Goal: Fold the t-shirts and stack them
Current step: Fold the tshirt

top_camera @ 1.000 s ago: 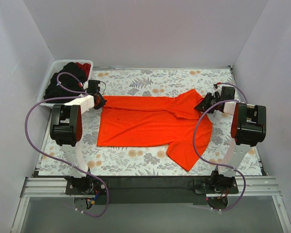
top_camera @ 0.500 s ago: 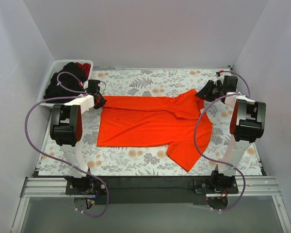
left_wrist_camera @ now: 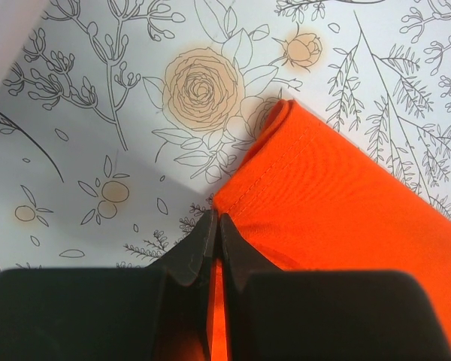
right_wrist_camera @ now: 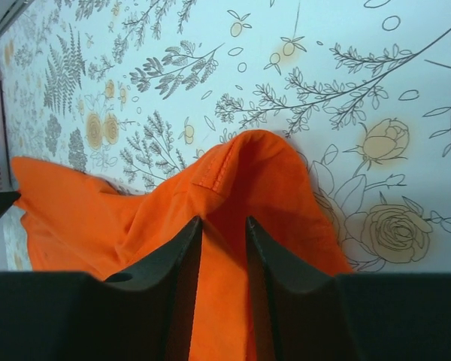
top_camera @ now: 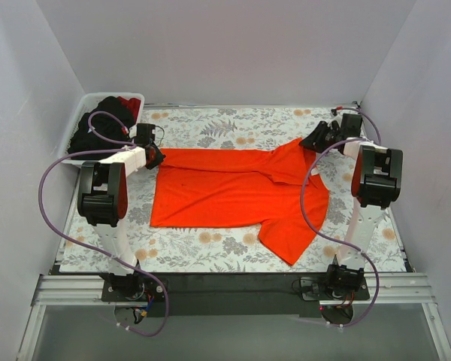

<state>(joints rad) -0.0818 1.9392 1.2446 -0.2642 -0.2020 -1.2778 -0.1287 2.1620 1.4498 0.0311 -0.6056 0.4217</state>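
White basket (top_camera: 134, 95), black and red t-shirts (top_camera: 101, 120) inside, orange t-shirt (top_camera: 233, 188) outside

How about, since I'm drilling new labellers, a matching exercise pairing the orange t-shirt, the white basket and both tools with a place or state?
1 orange t-shirt
2 white basket
3 left tool
4 right tool

A jaws apart
B spread out in the middle
C shut on the shirt's edge
D far left corner

Pairs: 1-B, 2-D, 3-C, 4-A
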